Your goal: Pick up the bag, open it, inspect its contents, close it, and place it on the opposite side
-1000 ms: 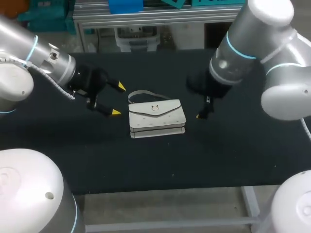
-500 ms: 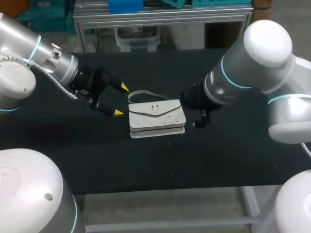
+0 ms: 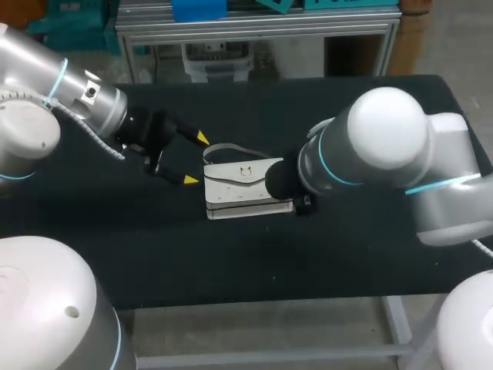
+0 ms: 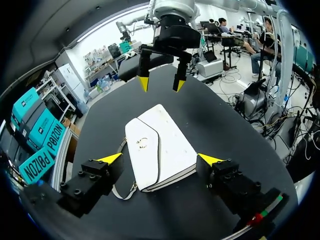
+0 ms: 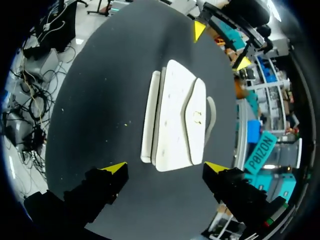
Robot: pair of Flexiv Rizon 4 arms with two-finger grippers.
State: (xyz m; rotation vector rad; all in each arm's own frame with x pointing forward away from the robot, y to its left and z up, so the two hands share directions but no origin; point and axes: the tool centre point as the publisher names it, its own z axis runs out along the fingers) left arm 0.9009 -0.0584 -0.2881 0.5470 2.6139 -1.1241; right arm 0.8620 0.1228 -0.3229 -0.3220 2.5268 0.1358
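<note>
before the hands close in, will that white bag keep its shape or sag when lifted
The bag lies flat with crisp edges, so it probably holds its shape. Its thin strap curls loosely beside it and will likely dangle. The smooth-looking surface may slip.

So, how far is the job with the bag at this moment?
Nothing looks done yet: the bag lies flat on the table, flap shut. In hand: the left arm and the right arm hold open jaws at its two ends. Left: lifting, opening, inspecting, closing, and placing it on the opposite side.
</note>
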